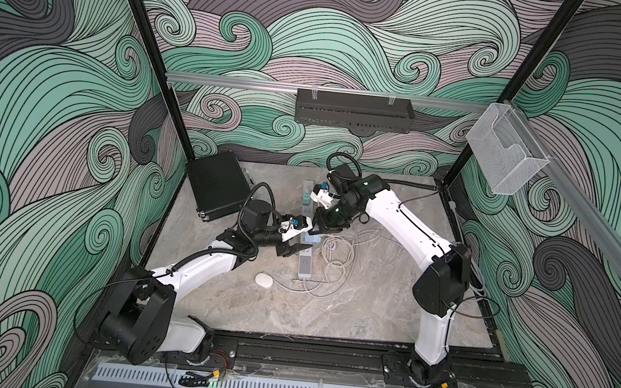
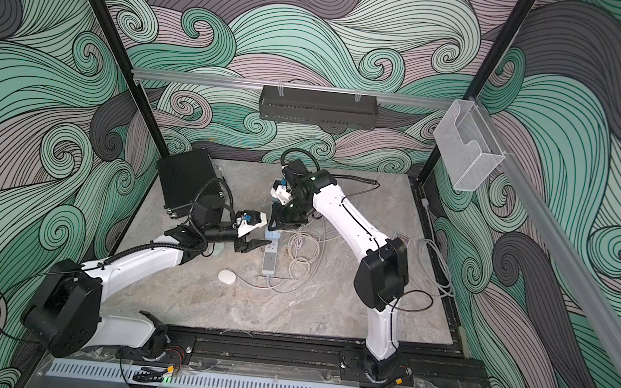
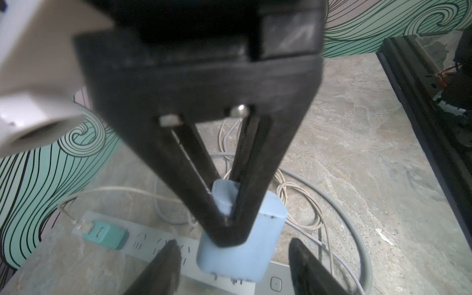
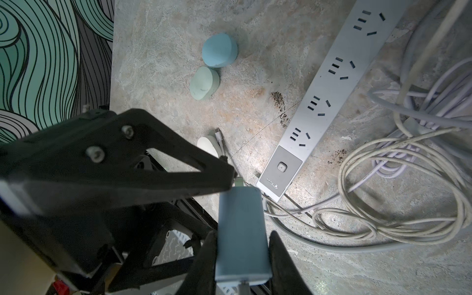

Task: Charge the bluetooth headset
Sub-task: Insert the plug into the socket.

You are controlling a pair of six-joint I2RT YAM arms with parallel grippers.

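Pushing the pale blue charger (image 4: 241,209) down crooked could miss the slots of the power strip (image 4: 339,84), as the right tool (image 4: 242,240) clamps it, the left tool (image 1: 298,249) stands spread beside it, and the white headset case (image 1: 264,279) lies apart on the bench (image 1: 368,305).

Robot lab cell: aluminium frame (image 1: 322,90), wave-print walls (image 1: 34,137), marble-look tabletop (image 1: 349,303), left arm (image 1: 201,266), right arm (image 1: 410,228) on base rail (image 1: 305,354).
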